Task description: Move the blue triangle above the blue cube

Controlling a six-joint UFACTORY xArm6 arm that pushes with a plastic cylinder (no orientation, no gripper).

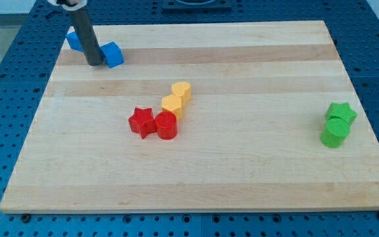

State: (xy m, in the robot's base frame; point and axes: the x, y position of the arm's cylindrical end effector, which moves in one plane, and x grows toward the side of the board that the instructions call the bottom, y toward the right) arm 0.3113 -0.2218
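Observation:
The blue cube (113, 54) sits near the board's top left corner. A second blue block, the blue triangle (74, 40), lies up and to the left of it at the board's top left edge, partly hidden behind the rod. My tip (95, 63) rests on the board between the two, touching or nearly touching the cube's left side and just below and right of the triangle.
A red star (141, 122) and a red cylinder (166, 125) sit mid-board, with two yellow blocks (176, 97) just above them. A green star (341, 112) and a green cylinder (335, 132) sit near the right edge. The wooden board (242, 178) lies on a blue perforated table.

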